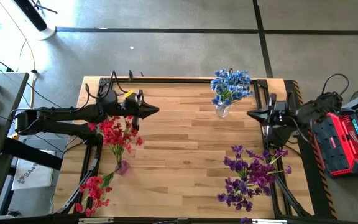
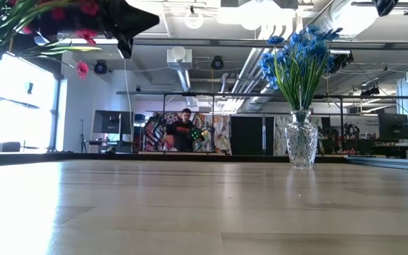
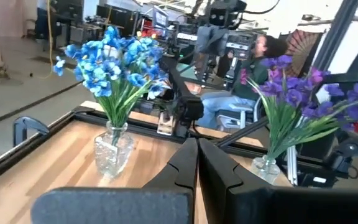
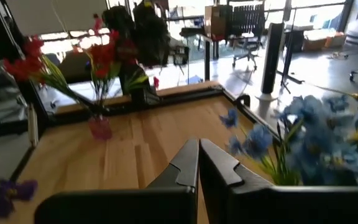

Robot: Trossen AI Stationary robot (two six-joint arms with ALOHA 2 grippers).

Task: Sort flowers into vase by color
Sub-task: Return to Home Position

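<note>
Both arms are drawn in over opposite ends of the tabletop [image 1: 179, 146], tips pointing at each other.

- Your left claw [image 1: 153, 111]: fingers pressed together, nothing between them. The red flowers [image 1: 115, 132] sit just beside this arm, with stems in a pink vase [image 1: 122, 167]. The sprays fan two ways from it, one toward the arm and one toward the table's corner.
- Your right claw [image 1: 251, 114]: fingers likewise closed on nothing. The blue flowers [image 1: 230, 86] stand upright in a clear vase [image 1: 222, 111], just beside this claw's tip and apart from it.
- The purple flowers [image 1: 248, 174] spread beside the right arm. Their glass vase [image 3: 266, 168] shows only in the left wrist view.
- No blossom touches either claw.
</note>
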